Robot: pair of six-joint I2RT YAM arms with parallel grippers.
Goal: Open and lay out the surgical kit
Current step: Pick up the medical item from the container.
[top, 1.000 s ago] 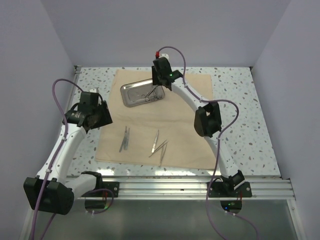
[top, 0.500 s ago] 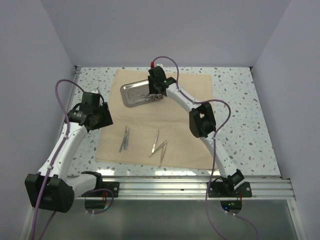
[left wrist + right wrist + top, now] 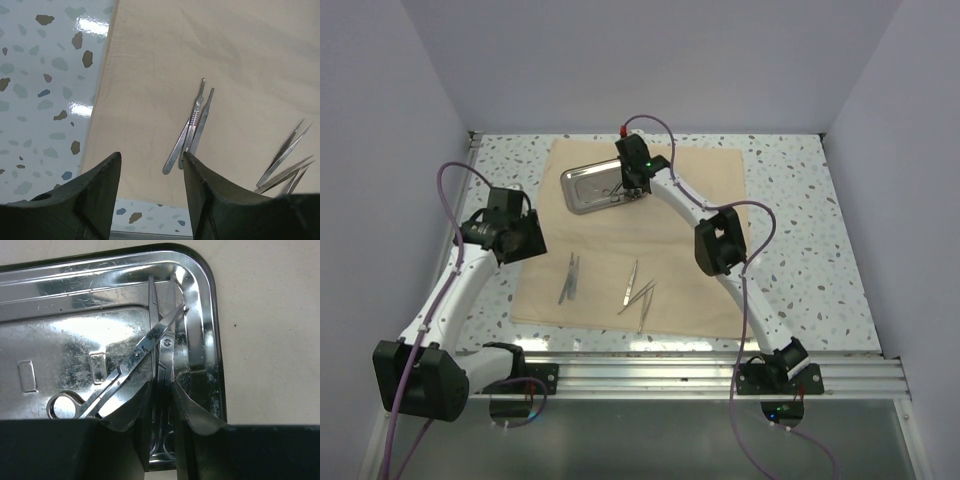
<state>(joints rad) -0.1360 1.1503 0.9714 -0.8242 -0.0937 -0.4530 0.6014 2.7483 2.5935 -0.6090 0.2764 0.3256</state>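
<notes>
The beige cloth wrap (image 3: 690, 260) lies spread flat on the table. The steel tray (image 3: 582, 190) stands on its far left part. In the right wrist view, three ring-handled instruments cross in the tray's (image 3: 212, 315) right end. My right gripper (image 3: 161, 385) is down in the tray and shut on the upright ring-handled scissors (image 3: 167, 347). The other instrument (image 3: 125, 372) lies diagonally across them. In the top view, my right gripper (image 3: 625, 190) is at the tray's right end. My left gripper (image 3: 151, 160) is open and empty above the cloth's left near part, close to three flat handles (image 3: 192, 130).
Three flat silver handles (image 3: 569, 277) and several tweezers (image 3: 638, 292) lie on the near half of the cloth. The tweezers also show at the right edge of the left wrist view (image 3: 287, 165). The speckled tabletop (image 3: 800, 240) surrounds the cloth, with walls on three sides.
My right gripper has moved left and down into the tray's right end, over the instruments. My left arm has shifted slightly.
</notes>
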